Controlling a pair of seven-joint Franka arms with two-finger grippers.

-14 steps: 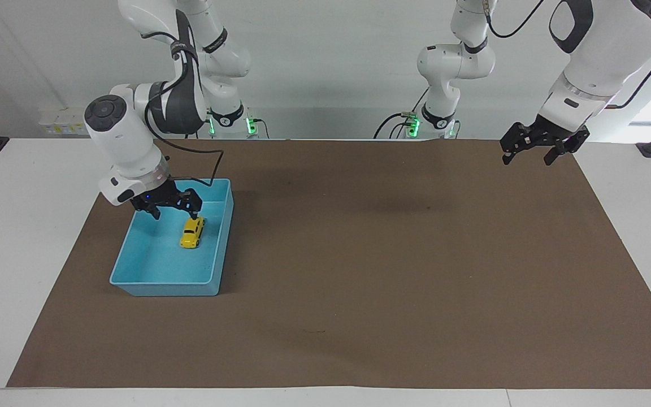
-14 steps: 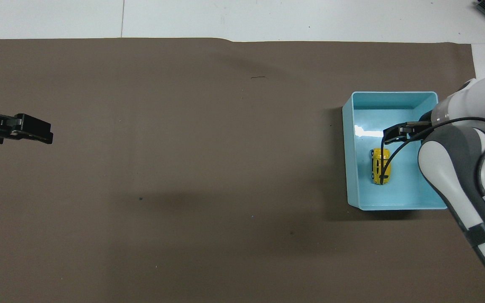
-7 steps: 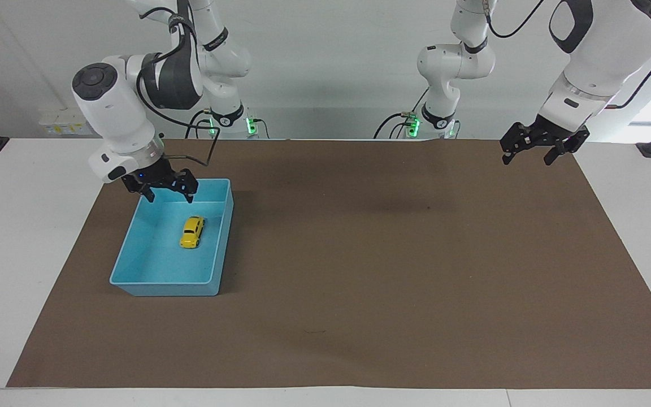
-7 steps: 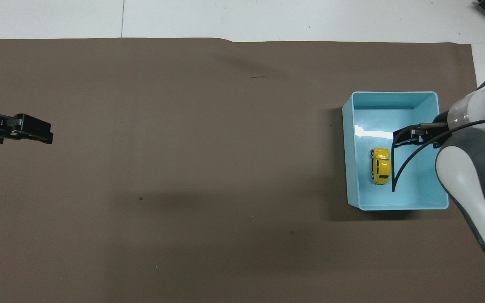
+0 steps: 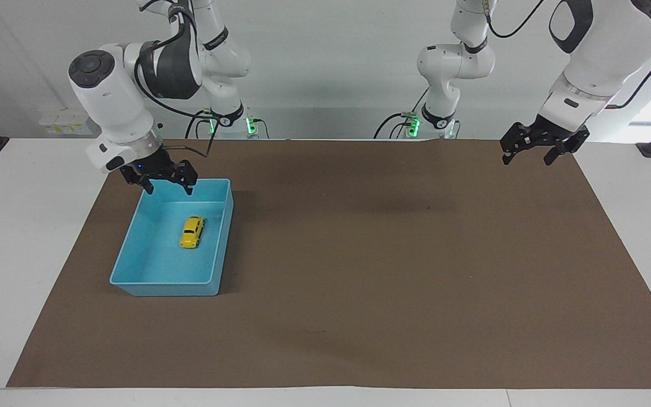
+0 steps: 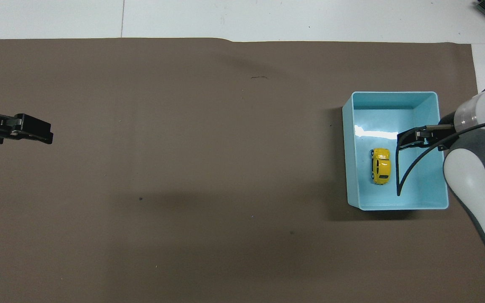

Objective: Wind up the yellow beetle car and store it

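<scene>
While the yellow beetle car (image 5: pixel 192 232) lies in the blue tray (image 5: pixel 133 277), the right pincer (image 5: pixel 166 185) is held open above it; the left pincer (image 5: pixel 534 154) waits open over the bench.

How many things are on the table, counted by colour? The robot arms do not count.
Yellow: 1, the yellow beetle car, lying in the tray.
Blue: 1, the blue tray.
Brown: 1, the brown mat under them.
Total: 3.
</scene>
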